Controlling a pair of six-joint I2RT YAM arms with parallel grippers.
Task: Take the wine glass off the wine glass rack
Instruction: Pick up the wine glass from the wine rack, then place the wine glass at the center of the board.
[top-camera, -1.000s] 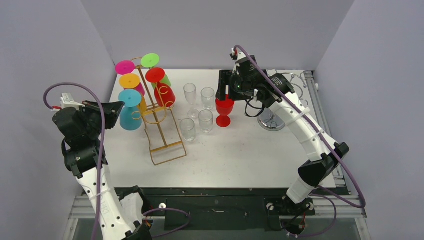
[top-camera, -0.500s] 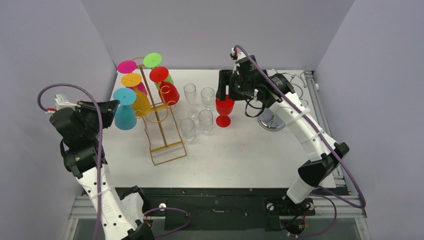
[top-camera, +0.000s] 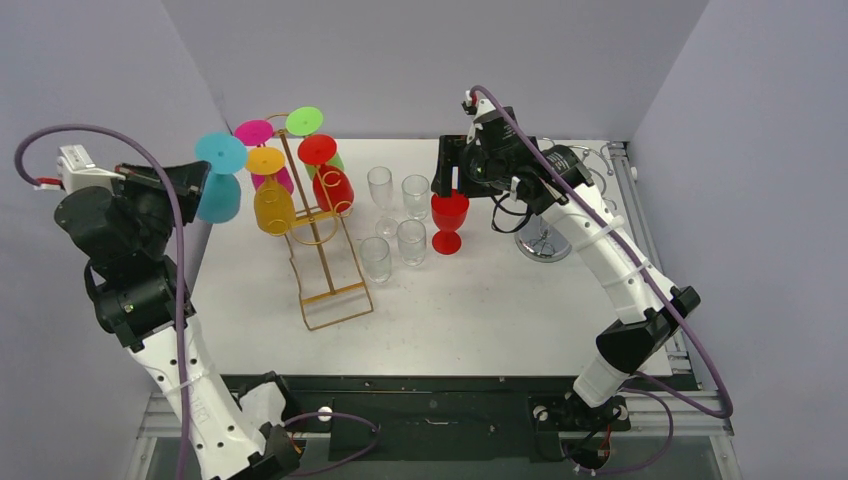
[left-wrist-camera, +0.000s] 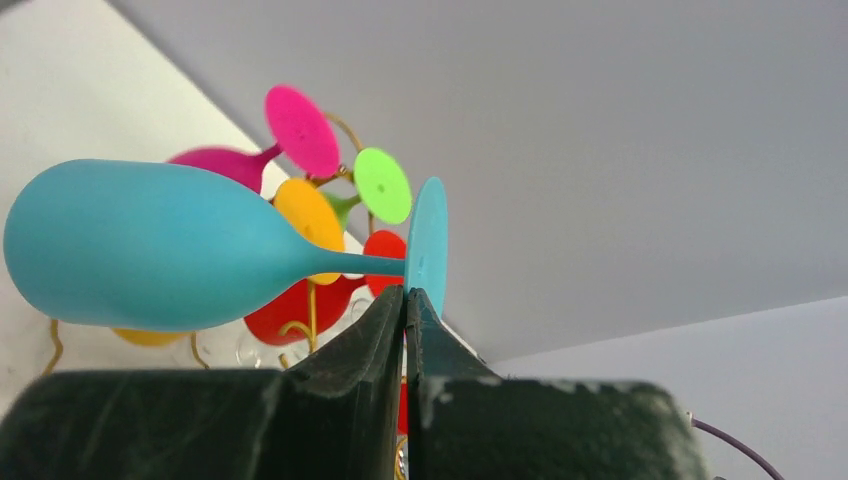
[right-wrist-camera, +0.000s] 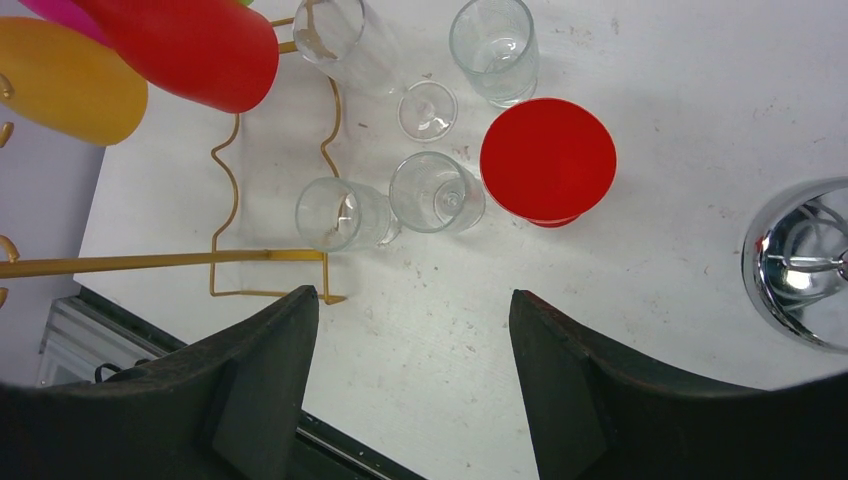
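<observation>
Left tool (top-camera: 196, 177), from above, holds the teal wine glass (top-camera: 219, 193) clear of the gold rack (top-camera: 325, 270), by the table's (top-camera: 480, 300) left edge and lilac wall (top-camera: 100, 80). Its wrist view shows fingers (left-wrist-camera: 350, 350) pinched on the foot; the right wrist view shows right tool (right-wrist-camera: 412, 305) spread wide over scuffed white table.

the left gripper (left-wrist-camera: 405, 305) has its two dark fingers (left-wrist-camera: 350, 350) pressed nearly together, their tips clamped on the foot of the teal wine glass (left-wrist-camera: 150, 245). the glass lies sideways, bowl to the left, its foot disc seen almost edge-on at the right. behind it the gold wire rack (left-wrist-camera: 312, 305) carries a magenta glass (left-wrist-camera: 225, 162), a round orange foot (left-wrist-camera: 308, 215), a green foot (left-wrist-camera: 382, 185) and a red glass (left-wrist-camera: 290, 312), all against a grey wall
</observation>
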